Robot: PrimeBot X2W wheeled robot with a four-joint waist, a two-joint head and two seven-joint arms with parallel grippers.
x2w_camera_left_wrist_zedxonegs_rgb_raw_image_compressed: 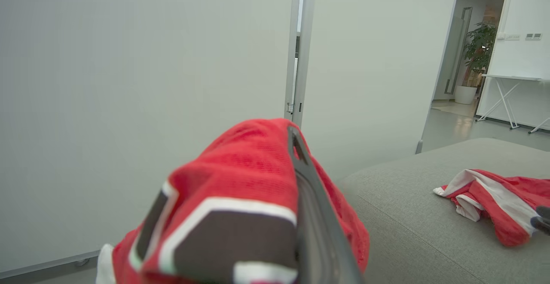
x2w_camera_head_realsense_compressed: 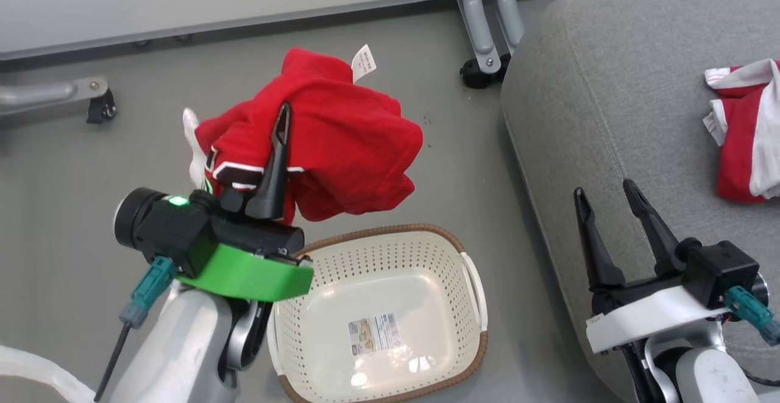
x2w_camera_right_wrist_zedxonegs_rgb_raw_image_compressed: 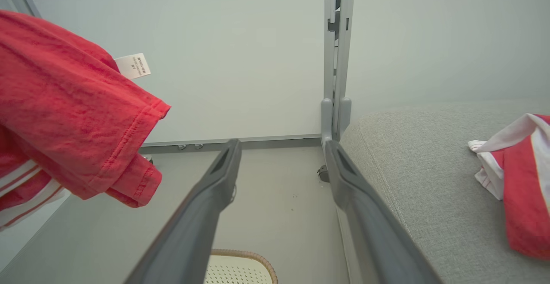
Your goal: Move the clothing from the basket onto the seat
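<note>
A bundle of red clothing (x2w_camera_head_realsense_compressed: 341, 147) with white and black trim hangs in the air above the floor, my left gripper (x2w_camera_head_realsense_compressed: 281, 124) shut on it. The same bundle (x2w_camera_left_wrist_zedxonegs_rgb_raw_image_compressed: 240, 198) drapes over the visible finger in the left wrist view and hangs at the left (x2w_camera_right_wrist_zedxonegs_rgb_raw_image_compressed: 64, 116) of the right wrist view. Below it stands the cream basket (x2w_camera_head_realsense_compressed: 426, 256), holding nothing but its paper label. Another red and white garment (x2w_camera_head_realsense_compressed: 746, 128) lies on the grey seat (x2w_camera_head_realsense_compressed: 597, 86) at the right. My right gripper (x2w_camera_head_realsense_compressed: 606, 199) is open, over the seat's near edge.
Grey metal frame legs with castors (x2w_camera_head_realsense_compressed: 487, 37) stand by the pale wall beyond the seat's corner. Another castor leg (x2w_camera_head_realsense_compressed: 91, 101) is at the far left. Bare grey floor (x2w_camera_head_realsense_compressed: 469, 171) separates the basket from the seat.
</note>
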